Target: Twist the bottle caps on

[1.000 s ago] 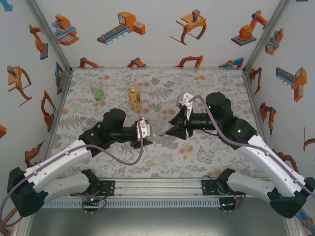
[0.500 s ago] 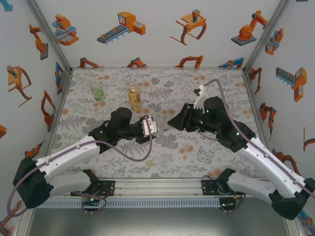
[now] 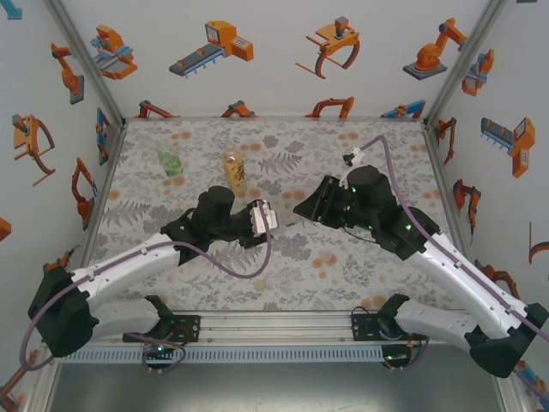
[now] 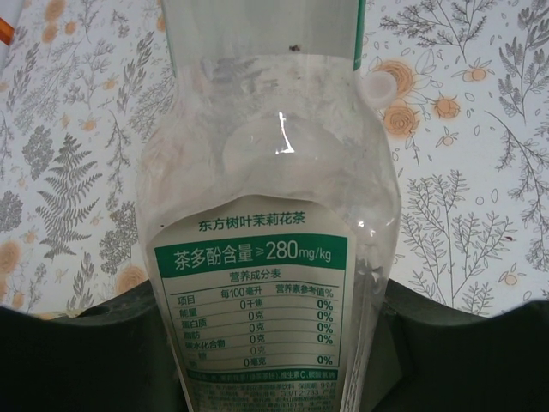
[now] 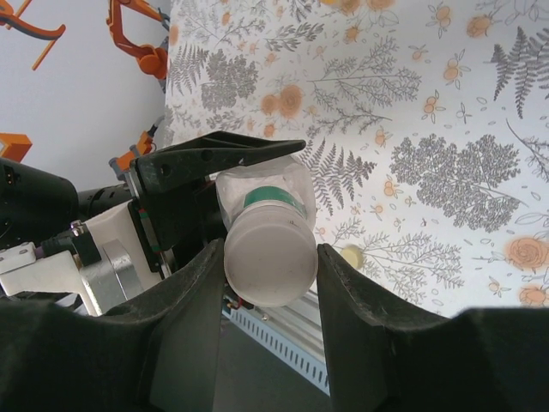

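My left gripper (image 4: 270,322) is shut on the body of the colourless bottle (image 4: 266,172), which has a green and white label and is held off the table. Its neck points at my right gripper (image 5: 270,249), whose fingers press both sides of the white cap (image 5: 268,264) sitting on that neck. In the top view the two grippers meet at mid-table, left gripper (image 3: 264,218) and right gripper (image 3: 302,211). The green bottle (image 3: 170,163) and the amber bottle (image 3: 233,170) stand upright behind them. A pale yellow cap (image 3: 259,282) lies on the table near the front.
The flowered table mat (image 3: 360,266) is bounded by white walls with orange robot stickers on the left, back and right. A slotted metal rail (image 3: 274,324) runs along the near edge between the arm bases. The pale yellow cap (image 5: 350,255) lies in front of my left gripper.
My right wrist has rolled round with the white cap between its fingers. My left arm has shifted a little down and toward the back with the bottle.
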{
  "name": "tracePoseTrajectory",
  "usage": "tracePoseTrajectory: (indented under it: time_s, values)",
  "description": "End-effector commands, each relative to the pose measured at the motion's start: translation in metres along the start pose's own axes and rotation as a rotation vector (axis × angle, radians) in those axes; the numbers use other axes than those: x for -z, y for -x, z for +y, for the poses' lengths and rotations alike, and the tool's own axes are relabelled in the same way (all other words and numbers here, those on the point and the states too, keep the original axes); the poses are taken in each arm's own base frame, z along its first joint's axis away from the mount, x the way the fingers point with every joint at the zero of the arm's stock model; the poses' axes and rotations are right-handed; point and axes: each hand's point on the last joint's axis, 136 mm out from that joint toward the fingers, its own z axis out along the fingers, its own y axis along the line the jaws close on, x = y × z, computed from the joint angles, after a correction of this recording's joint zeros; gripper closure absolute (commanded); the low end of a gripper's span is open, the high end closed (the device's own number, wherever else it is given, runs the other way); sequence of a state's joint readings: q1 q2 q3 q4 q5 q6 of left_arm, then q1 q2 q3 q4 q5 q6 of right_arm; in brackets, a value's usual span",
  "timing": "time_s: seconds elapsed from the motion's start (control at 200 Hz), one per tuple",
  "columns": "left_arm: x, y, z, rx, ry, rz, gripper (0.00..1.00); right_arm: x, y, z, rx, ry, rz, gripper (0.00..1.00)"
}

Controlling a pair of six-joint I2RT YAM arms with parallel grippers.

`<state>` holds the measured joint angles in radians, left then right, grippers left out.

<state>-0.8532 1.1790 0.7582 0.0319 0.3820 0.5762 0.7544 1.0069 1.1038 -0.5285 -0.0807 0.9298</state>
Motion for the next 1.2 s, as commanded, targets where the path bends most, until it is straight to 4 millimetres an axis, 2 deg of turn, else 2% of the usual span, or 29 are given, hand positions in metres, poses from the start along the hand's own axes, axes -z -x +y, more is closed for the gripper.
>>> tracePoseTrajectory:
  time_s: [0.0,0.065,0.145,0.34,0.556,0.796,1.031,1.096,1.197]
  values:
    - [0.003,0.039,0.018,-0.030,0.038,-0.114,1.00,0.000,0.001,0.008,0.076,0.006,0.024,0.67]
    - [0.001,0.042,0.019,-0.018,0.029,-0.122,1.00,-0.001,0.002,0.009,0.101,0.006,0.024,0.56]
    - [-0.001,0.047,0.020,-0.003,0.022,-0.142,1.00,-0.003,0.003,0.009,0.120,0.001,0.023,0.49]
    - [-0.009,0.057,0.022,0.015,0.006,-0.172,1.00,-0.016,0.000,0.006,0.128,-0.008,0.039,0.44]
    - [-0.018,0.065,0.022,0.020,-0.009,-0.177,1.00,-0.031,0.002,0.008,0.134,0.012,0.032,0.44]
    - [-0.027,0.073,0.034,0.086,0.038,-0.198,1.00,-0.038,0.004,0.002,0.145,-0.007,0.011,0.44]
    - [-0.032,0.074,0.033,0.106,0.030,-0.210,1.00,-0.036,0.008,0.001,0.168,-0.011,-0.014,0.55]
    - [-0.032,0.074,0.033,0.106,0.035,-0.210,0.93,-0.036,0.008,0.001,0.175,-0.013,-0.014,0.58]
    - [-0.031,0.073,0.033,0.103,0.039,-0.209,0.76,-0.035,0.008,0.000,0.186,-0.017,-0.017,0.62]
